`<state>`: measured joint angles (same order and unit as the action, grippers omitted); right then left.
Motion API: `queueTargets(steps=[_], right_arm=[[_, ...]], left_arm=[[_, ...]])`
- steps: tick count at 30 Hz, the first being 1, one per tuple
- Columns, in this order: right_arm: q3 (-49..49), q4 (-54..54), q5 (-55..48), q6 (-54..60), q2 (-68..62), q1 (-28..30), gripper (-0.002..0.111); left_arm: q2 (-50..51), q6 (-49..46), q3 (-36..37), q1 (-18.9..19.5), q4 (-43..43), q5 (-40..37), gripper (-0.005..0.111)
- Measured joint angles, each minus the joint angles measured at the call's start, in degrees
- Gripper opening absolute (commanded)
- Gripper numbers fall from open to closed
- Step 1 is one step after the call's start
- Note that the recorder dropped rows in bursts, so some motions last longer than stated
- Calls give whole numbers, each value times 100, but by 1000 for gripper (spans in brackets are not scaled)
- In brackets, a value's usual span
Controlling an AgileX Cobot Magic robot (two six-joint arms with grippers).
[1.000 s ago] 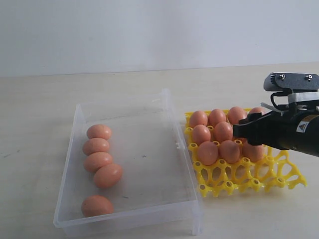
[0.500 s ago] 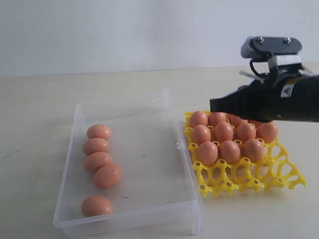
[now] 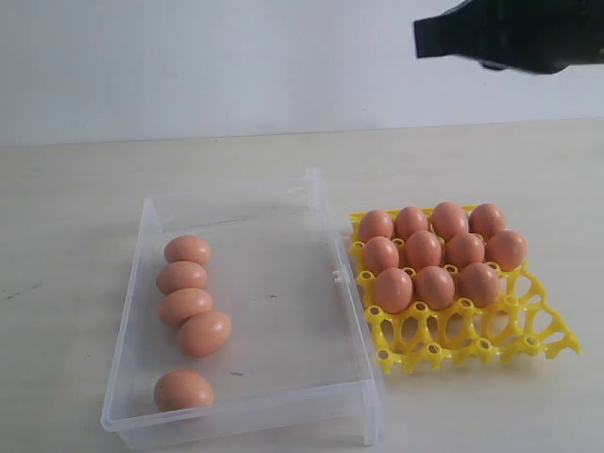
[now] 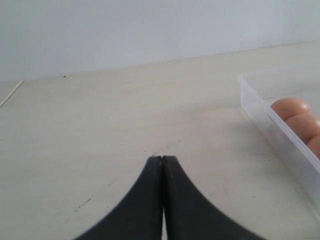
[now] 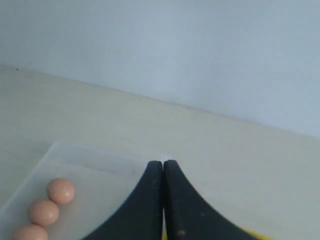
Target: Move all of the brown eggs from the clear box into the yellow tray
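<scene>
The clear box [image 3: 349, 311] lies at left centre with several brown eggs [image 3: 193, 307] in a column along its left side. To its right the yellow tray [image 3: 472, 344] holds several more brown eggs [image 3: 423, 250] in its back three rows; the front row of cups is bare. My right gripper [image 3: 420, 38] hangs high above the tray, shut with nothing in it; its wrist view shows the jaws [image 5: 163, 162] pressed together above the box's far wall and three eggs [image 5: 44, 212]. My left gripper [image 4: 163, 158] is shut and empty over bare table beside the box [image 4: 260, 107].
The pale wooden table [image 3: 75, 198] extends all round the box and tray, with a plain white wall [image 3: 236, 57] behind it.
My right gripper let go of an egg at the tray's right side, closed, and rose up and away to the top of the exterior view. The tray's eggs are now all uncovered.
</scene>
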<state>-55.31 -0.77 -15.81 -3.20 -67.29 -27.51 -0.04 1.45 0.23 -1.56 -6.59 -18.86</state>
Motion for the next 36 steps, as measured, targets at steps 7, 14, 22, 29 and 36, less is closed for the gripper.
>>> queueTargets(steps=[7,14,22,29,36], right_arm=[[804,-316,148,-236,1199,0,0],[2789,6,664,-405,1550,0,10],[1297,301,-188,-322,-143,-520,44],[-776,301,-1049,-221,-2485,-1505,44],[-2673,316,-1993,-211,-4134,-1756,47]], left_arm=[[0,0,0,0,0,0,0],[0,0,0,0,0,0,0],[0,0,0,0,0,0,0],[0,0,0,0,0,0,0],[0,0,0,0,0,0,0]])
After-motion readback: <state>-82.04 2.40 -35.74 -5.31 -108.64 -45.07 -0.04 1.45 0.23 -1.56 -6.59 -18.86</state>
